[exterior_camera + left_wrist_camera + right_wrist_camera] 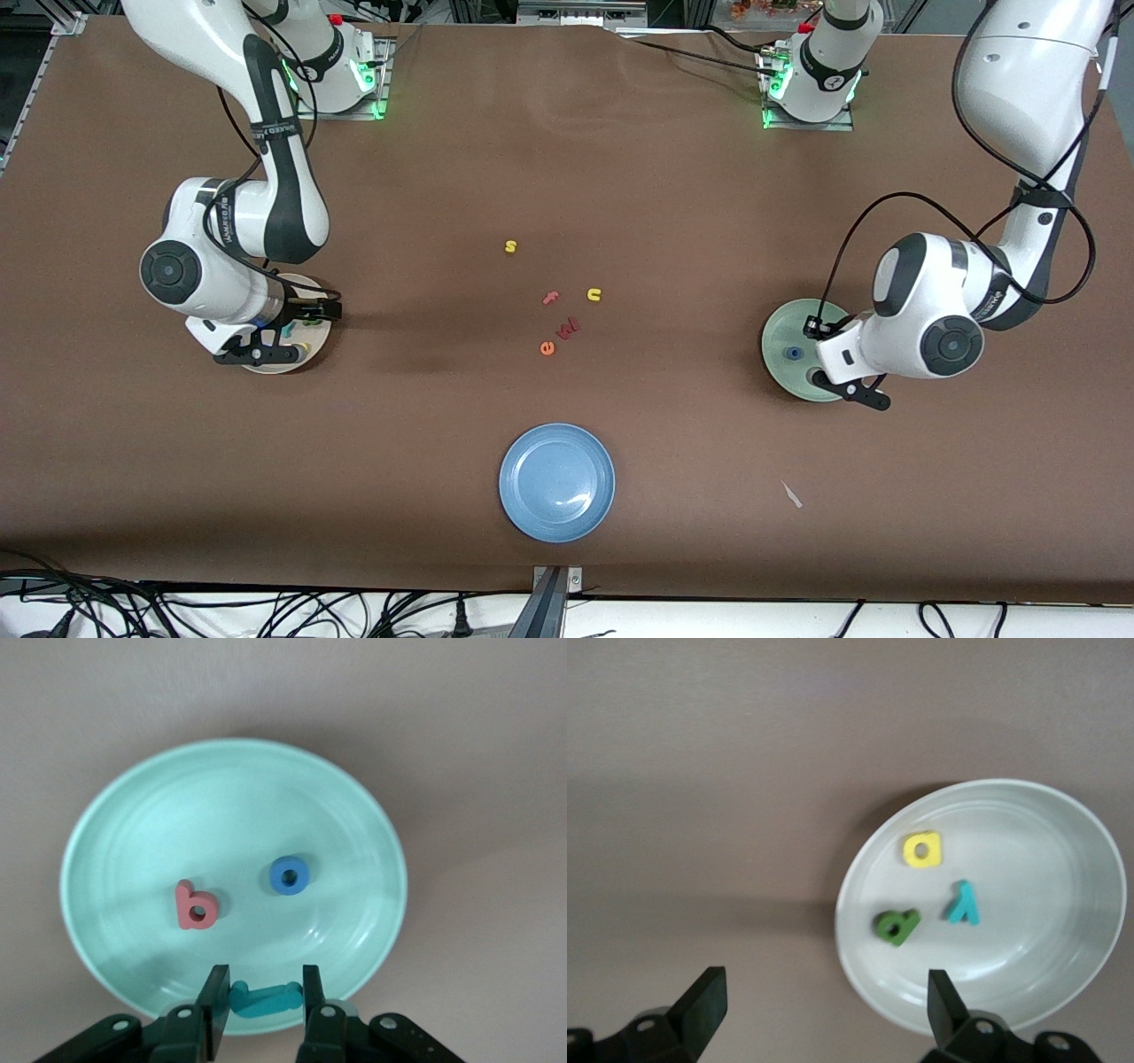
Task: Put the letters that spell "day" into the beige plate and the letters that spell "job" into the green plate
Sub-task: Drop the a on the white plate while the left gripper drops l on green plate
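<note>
The teal "j" (pixel 266 998) is pinched in the left gripper (pixel 261 999) fingers just over the green plate (pixel 133 824), beside "b" (pixel 195 906) and "o" (pixel 289 875), while the right gripper (pixel 824 1001), fingers spread, hovers beside the beige plate (pixel 1063 930) that holds "day".

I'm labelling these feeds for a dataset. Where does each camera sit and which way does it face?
Front view: high across the table, facing both arms' bases; shows both arms, the blue plate and loose letters.
Left wrist view: on the left wrist, looking down at the green plate holding b and o; left gripper, jaws shut on j.
Right wrist view: on the right wrist, looking down at the beige plate holding three letters; right gripper, jaws open.
Shared: front and left wrist views both show the green plate and o.
</note>
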`<state>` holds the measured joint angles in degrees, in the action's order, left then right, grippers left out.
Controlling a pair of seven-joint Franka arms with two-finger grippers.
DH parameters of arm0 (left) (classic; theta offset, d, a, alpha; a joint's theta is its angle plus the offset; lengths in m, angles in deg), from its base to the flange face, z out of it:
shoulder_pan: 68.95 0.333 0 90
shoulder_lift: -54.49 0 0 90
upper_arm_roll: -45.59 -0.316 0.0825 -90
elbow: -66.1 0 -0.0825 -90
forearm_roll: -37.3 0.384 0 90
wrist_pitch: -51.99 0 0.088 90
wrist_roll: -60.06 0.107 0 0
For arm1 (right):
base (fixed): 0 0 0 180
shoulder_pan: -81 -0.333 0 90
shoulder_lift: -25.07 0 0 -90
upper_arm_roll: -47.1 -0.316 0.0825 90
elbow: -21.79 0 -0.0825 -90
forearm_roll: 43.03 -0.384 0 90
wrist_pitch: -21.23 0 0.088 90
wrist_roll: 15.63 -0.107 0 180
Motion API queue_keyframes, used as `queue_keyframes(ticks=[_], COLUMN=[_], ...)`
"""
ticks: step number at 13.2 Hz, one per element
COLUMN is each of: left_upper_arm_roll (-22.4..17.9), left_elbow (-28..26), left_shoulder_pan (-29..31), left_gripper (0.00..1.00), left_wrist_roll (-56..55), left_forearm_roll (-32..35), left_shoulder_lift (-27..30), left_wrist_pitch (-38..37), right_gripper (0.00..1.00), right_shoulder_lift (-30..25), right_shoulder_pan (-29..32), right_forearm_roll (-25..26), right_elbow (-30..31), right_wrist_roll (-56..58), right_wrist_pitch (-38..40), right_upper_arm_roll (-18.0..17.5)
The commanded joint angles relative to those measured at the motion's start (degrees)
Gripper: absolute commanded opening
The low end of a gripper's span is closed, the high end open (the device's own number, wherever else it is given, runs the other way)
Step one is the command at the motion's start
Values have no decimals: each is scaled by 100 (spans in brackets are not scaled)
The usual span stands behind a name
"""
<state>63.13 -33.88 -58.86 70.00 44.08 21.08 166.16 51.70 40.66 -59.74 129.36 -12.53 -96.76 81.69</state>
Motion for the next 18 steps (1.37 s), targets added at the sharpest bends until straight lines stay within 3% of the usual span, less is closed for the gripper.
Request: queue_keyframes(ticks=[1, 3, 4, 5, 9, 12, 13, 16, 18], left_upper_arm_roll=[189, 206, 224, 233, 215, 197, 206, 241, 259], left_elbow=[-1109, -1286, -1278, -1235, -788, 248, 556, 1068, 1095], left_shoulder_pan=[151, 90, 90, 81, 107, 107, 107, 107, 90], left_gripper=[25, 36, 81, 100, 100, 100, 100, 100, 100], left_wrist_roll=[52, -70, -115, -141, -159, -246, -377, -484, -519], left_forearm_roll=[86, 86, 95, 95, 95, 95, 95, 104, 87], left_shoulder_lift=[361, 370, 370, 379, 589, 643, 643, 870, 1265], left_wrist_pitch=[1017, 1169, 1169, 1160, 679, -559, -867, -1484, -1678], right_gripper=[100, 100, 100, 100, 100, 100, 100, 100, 100], right_shoulder_lift=[8, -35, -62, -79, -281, -527, -684, -1229, -1659], right_shoulder_pan=[-97, -176, -185, -194, -150, -107, 137, 1463, 1948], right_forearm_roll=[-113, -105, -105, -105, -52, 79, 228, 1115, 1362], right_elbow=[-490, -684, -807, -930, -1291, -1283, -1283, -1195, -1081], right_wrist_roll=[-352, -554, -590, -599, -538, -573, -564, -555, -555], right_wrist_pitch=[697, 1048, 1259, 1531, 2192, 2210, 2210, 2175, 2167], right_upper_arm_roll=[-4, -13, -13, -4, 22, -74, -414, -1951, -2375])
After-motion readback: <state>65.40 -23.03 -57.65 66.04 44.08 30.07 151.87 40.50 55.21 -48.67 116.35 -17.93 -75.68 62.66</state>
